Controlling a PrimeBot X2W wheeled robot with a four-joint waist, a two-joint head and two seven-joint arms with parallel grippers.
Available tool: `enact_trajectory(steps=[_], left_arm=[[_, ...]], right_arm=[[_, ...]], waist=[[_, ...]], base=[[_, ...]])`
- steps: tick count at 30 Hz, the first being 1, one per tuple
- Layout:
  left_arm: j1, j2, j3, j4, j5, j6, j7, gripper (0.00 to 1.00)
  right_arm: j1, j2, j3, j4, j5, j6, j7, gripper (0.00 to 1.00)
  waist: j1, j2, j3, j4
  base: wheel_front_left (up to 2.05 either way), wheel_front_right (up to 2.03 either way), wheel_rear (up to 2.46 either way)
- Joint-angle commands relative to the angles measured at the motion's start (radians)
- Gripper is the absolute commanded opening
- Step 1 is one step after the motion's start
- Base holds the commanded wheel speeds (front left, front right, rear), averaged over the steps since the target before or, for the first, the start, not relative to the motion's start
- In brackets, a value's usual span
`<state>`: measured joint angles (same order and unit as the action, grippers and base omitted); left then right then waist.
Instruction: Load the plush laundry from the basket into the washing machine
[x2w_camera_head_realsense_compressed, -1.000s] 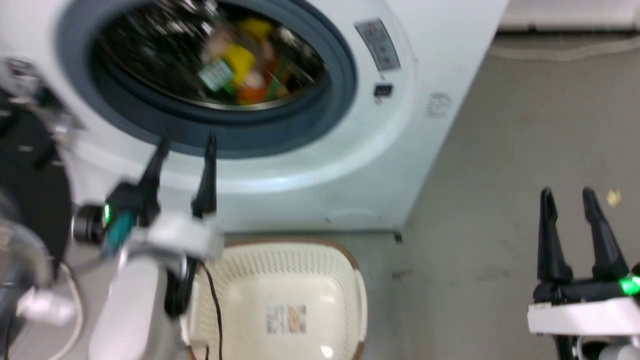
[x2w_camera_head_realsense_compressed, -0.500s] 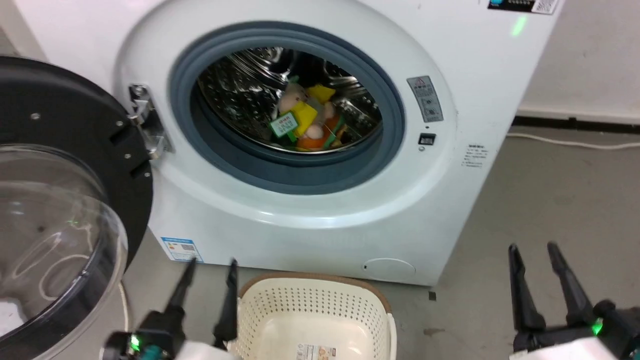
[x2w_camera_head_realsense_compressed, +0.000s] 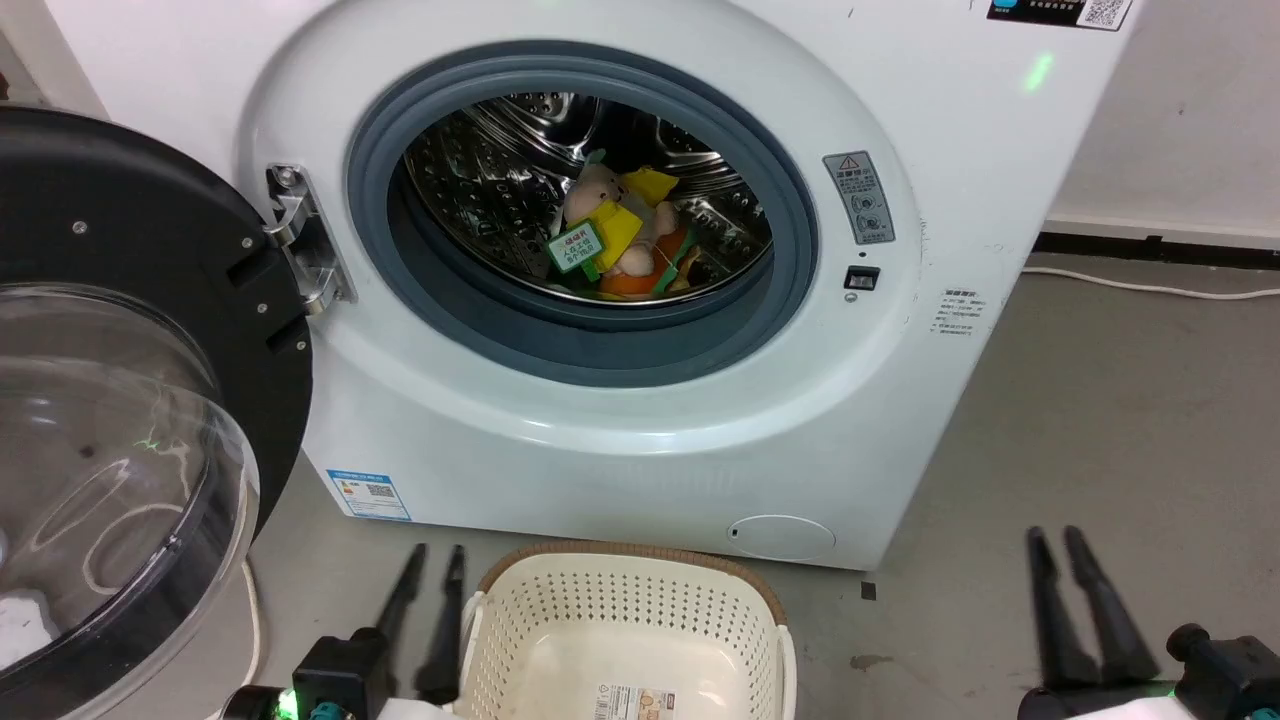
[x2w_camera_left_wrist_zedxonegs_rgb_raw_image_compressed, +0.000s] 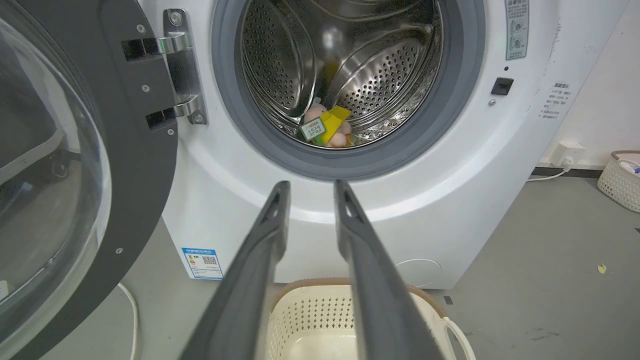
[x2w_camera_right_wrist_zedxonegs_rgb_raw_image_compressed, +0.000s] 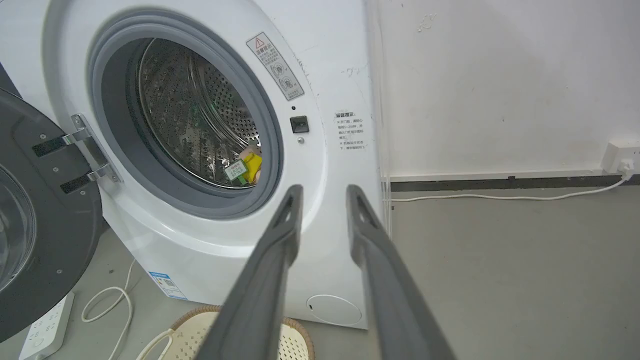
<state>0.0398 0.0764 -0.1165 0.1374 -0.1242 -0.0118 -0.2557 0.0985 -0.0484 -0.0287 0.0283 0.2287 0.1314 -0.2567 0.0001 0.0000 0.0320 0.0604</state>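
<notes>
While plush laundry (x2w_camera_head_realsense_compressed: 610, 240) sits in washing machine (x2w_camera_head_realsense_compressed: 600, 430) | left claw (x2w_camera_head_realsense_compressed: 437, 552), right claw (x2w_camera_head_realsense_compressed: 1055, 537) well below, slightly parted, empty

My head looks down at the big white washing machine (x2w_camera_head_realsense_compressed: 600, 450); both wrists see its front from lower.

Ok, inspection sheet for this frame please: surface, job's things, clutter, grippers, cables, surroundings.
Surface: grey floor, lightly stained.
Job's things: plush laundry inside the washing machine, door swung open; basket in front, no plush in its visible part.
Clutter: yellow scrap on the floor.
Grippers: left gripper close beside the basket, right gripper apart to its right; both slightly open, empty.
Cables: white cable along the wall to a wall socket; second cable near a power strip.
Surroundings: white wall, second basket.
</notes>
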Motion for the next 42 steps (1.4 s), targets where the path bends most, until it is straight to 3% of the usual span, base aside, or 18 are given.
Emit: enact_trajectory(steps=[1,42], left_arm=[[0.0,0.0,0.0,0.0,0.0,0.0,0.0,0.0],[-0.013,-0.008,0.038,-0.044,0.04,0.004,0.082,0.0]], right_arm=[[0.0,0.0,0.0,0.0,0.0,0.0,0.0,0.0],[-0.032,-0.001,0.009,-0.009,-0.073,0.0,0.082,0.0]], waist=[[0.0,0.0,0.0,0.0],[-0.0001,0.0,-0.01,-0.019]], base=[[0.0,0.0,0.0],[0.0,0.0,0.0]])
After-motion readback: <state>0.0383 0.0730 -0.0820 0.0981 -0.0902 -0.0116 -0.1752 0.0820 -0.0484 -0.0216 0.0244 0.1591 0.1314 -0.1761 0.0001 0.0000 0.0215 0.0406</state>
